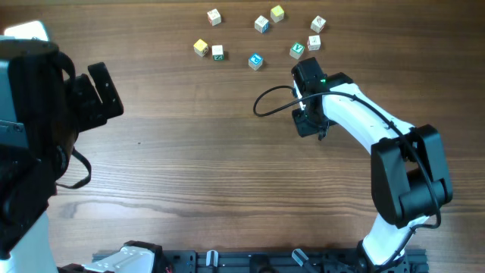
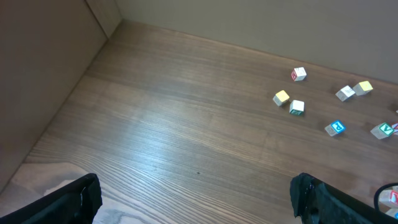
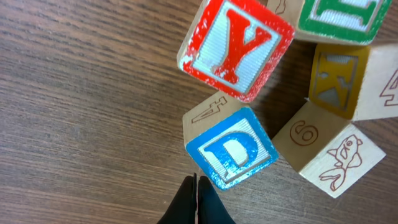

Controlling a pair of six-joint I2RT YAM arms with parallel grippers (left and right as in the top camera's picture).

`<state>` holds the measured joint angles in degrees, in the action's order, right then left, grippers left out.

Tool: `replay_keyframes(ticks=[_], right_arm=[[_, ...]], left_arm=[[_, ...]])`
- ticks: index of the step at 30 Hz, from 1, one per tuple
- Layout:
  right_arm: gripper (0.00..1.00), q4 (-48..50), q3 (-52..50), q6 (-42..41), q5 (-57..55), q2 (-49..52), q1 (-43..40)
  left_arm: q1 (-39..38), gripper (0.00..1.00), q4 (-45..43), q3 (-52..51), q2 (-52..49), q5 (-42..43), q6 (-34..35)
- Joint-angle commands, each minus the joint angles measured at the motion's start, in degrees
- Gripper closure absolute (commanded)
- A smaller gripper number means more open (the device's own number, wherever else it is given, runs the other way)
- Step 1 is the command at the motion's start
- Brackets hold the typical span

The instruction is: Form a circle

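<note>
Right claw [image 3: 196, 199] closed, perhaps touching blue D cube [image 3: 231, 148] of circle [image 3: 339, 81]; left claw [image 2: 196, 202] spread wide, empty

circle [image 3: 298, 134]: five pale letter cubes, tightly clustered, touching

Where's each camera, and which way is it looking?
Overhead: above the table, looking down on loose cubes, the left arm and right arm.
Left wrist: high, looking across the table at those cubes; open left gripper at the bottom corners.
Right wrist: close above the circle, looking down; shut right gripper at the bottom.
Shared: overhead and left wrist both show the loose blue cube.
</note>
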<state>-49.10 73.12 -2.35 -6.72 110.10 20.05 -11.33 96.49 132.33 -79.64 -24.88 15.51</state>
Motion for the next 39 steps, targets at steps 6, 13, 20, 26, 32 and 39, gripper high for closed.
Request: replay_keyframes(ticks=[6,13,20,26,32,39], right_arm=[[0.95,-0.22,0.37,-0.63,-1.33,1.07,-0.02],[0.95,-0.35,0.37,-0.66,-2.58,1.07,-0.02],[0.95,-0.26,0.37,-0.66,-2.54,1.07,-0.02],[0.95,-2.25,1.20,0.85,2.51,1.01,-0.02],[0.96,-5.86,3.93,1.01,6.51,-1.09,-0.02],[0.95,-5.35,3.93,-6.01,6.56,-9.99,-1.92]], left_arm=[[0.26,0.00,0.00,-0.02,-0.02,-0.70,-0.11],[0.26,0.00,0.00,-0.02,-0.02,-0.70,-0.11],[0.26,0.00,-0.02,-0.02,-0.02,-0.70,-0.11],[0.26,0.00,0.00,-0.02,-0.02,-0.70,-0.11],[0.26,0.00,-0.02,-0.02,-0.02,-0.70,-0.11],[0.26,0.00,-0.02,-0.02,-0.02,-0.70,-0.11]])
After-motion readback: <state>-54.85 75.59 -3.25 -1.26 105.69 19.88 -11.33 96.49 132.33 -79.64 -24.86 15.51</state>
